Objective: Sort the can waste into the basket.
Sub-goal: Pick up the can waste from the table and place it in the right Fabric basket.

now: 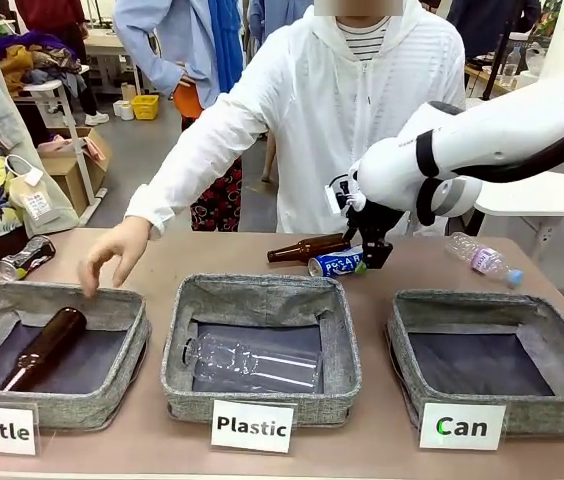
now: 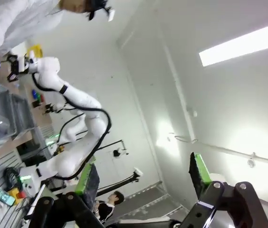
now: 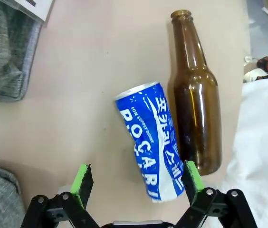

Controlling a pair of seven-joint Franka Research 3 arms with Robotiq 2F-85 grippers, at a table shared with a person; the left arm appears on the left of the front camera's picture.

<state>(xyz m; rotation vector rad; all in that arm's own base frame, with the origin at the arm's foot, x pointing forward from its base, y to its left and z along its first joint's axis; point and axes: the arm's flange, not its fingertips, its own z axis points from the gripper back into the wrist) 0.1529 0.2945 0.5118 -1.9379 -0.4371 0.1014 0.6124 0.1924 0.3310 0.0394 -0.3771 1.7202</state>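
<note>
Right wrist — gripper spread, straddling blue can

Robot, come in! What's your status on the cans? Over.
Right pincer open, straddling blue Pocari Sweat can on table. Left pincer open, empty. Brown bottle lies close beside can.

I work in a robot lab, a test room and no home. My right arm, white with black joints, reaches over a tan table where three grey fabric baskets stand in a row, each labelled in print: the Bottle basket, the Plastic basket, the Can basket. A person in a white jacket stands across from me. Behind are a grey floor, a cardboard box, a yellow crate and heaped clothes. My left wrist camera looks up at bare white walls and a ceiling strip light
</note>
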